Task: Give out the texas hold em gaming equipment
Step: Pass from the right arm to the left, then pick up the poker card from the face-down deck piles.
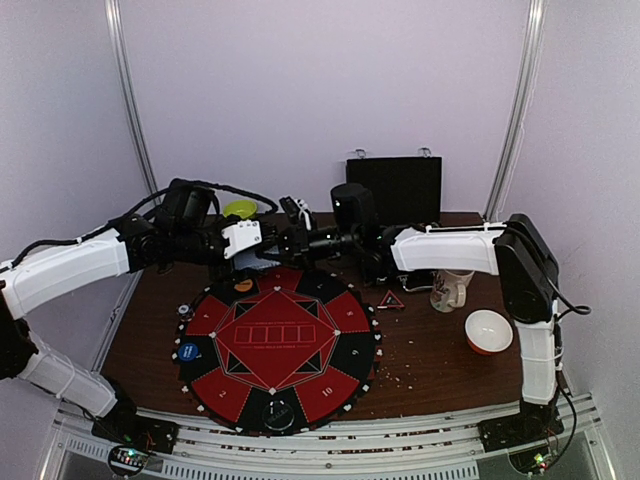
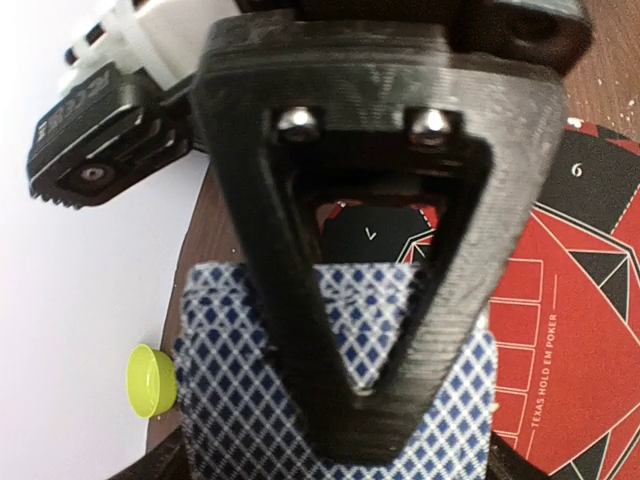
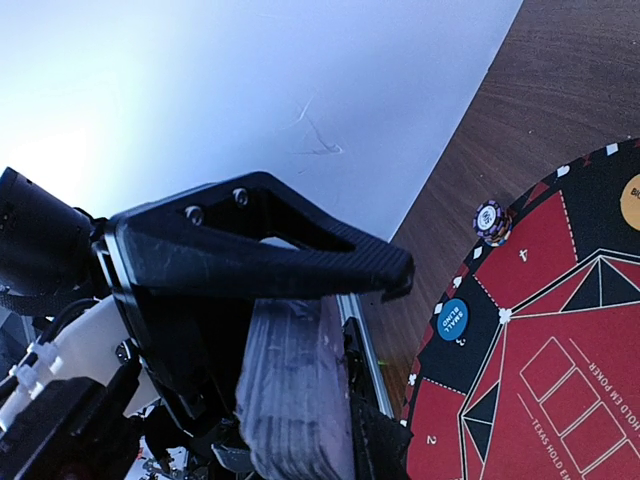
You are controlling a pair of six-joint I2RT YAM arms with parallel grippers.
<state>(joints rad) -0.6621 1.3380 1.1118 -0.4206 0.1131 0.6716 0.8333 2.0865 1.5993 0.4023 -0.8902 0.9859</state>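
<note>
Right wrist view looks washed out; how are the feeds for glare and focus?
Right wrist: wall glares blue-white upper left; card deck dark, soft; mat print sharp. Left wrist: wall blown white at left; mat lettering readable. Top: even light, soft.

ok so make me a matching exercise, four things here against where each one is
1 round blue disc
2 small red-black triangle
3 orange bowl with white inside
4 deck of blue-diamond-backed cards

a beside the white mug
b up in mid-air
c left rim of the round red-black mat
d furthest to the right

pairs: 1-c, 2-a, 3-d, 4-b
</note>
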